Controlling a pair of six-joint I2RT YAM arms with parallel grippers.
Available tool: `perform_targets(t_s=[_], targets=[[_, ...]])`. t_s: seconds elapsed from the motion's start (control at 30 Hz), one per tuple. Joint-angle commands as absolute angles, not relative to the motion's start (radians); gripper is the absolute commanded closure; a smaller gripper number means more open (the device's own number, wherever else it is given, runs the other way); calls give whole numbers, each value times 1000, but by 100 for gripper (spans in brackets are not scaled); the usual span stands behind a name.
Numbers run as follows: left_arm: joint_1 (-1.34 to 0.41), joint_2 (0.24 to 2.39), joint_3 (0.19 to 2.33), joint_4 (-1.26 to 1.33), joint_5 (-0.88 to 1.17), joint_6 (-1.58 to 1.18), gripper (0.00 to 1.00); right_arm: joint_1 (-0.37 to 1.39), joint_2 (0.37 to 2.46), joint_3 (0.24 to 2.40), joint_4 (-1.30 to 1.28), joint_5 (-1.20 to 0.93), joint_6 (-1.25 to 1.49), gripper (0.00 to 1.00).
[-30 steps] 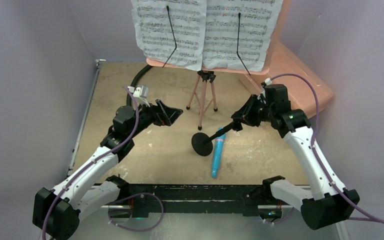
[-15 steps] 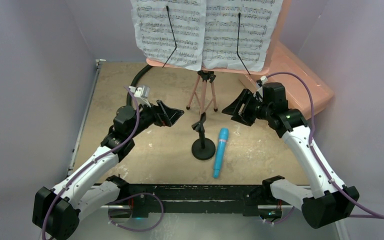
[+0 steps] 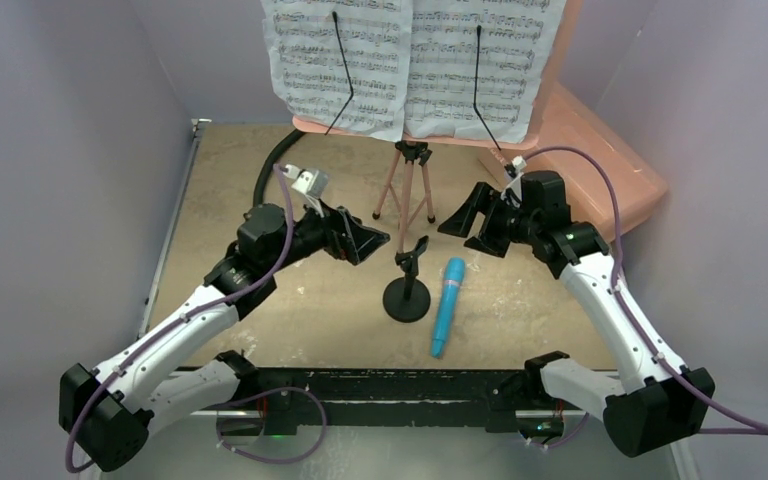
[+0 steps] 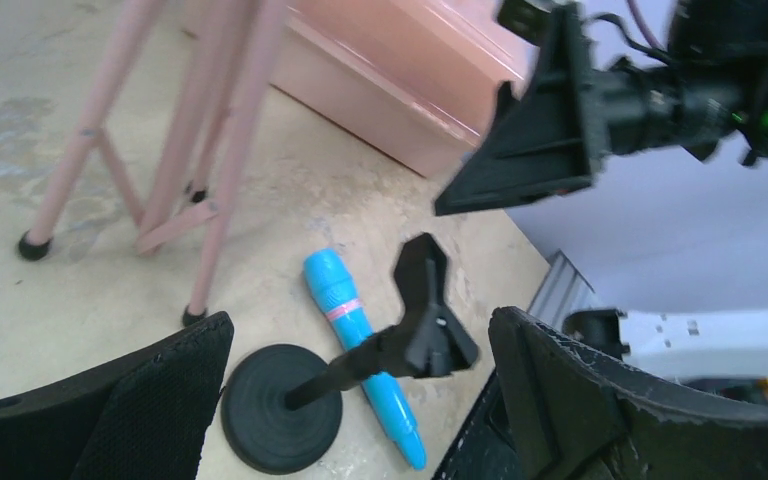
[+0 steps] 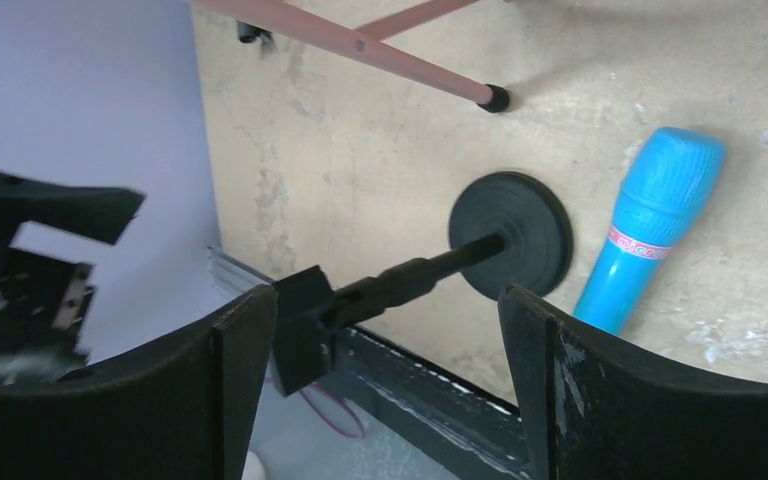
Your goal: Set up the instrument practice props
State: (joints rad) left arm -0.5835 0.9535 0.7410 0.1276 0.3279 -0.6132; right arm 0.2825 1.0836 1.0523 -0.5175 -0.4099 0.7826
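The pink music stand [image 3: 406, 190] stands on its tripod at the back, with two white sheet-music pages [image 3: 340, 60] clipped side by side on its desk. The small black mic stand [image 3: 407, 297] stands upright on its round base at mid-table, its clip [image 4: 428, 310] empty. A blue toy microphone [image 3: 446, 305] lies flat just right of that base. My left gripper [image 3: 360, 240] hangs open just left of the mic stand's clip, holding nothing. My right gripper [image 3: 468, 215] is open above and right of the clip, also empty. Both wrist views look down on the mic stand base [image 5: 510, 245] and the microphone [image 5: 650, 225].
A large translucent pink box [image 3: 590, 150] sits at the back right against the wall. A curved black hose [image 3: 272, 162] lies at the back left. The tripod legs [image 4: 160, 150] stand close behind the mic stand. Grey walls close in both sides.
My right gripper opened and let go of the mic stand, which went from tilted to upright, and the gripper edged slightly left. The left arm moved right toward the stand. The microphone shifted slightly right.
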Motion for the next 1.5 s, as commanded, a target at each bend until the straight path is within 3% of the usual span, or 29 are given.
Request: perform_targets(t_s=[0.0,0.3,0.53,0.77,1.2,1.47], targets=[[-695,982,851,38,307,-461,2,285,1054,1007,-495,-377,648,15],[-950,1104,951,-59,22,-291,1,284,948,814,-438,-281,602,13],[-1027,1192,1041,-162,-228,-234,2,284,1038,802,-492,-210,595,13],[-1071,1264,1109,-205,-229,-160,11,284,1126,772,-484,-202,574,16],[-1089,1372,1225,-259,-183,-42,43,284,1236,730,-498,-107,551,24],[-1089,1435,1281,-297,-130,-5,48,285,1252,725,-483,-89,550,25]])
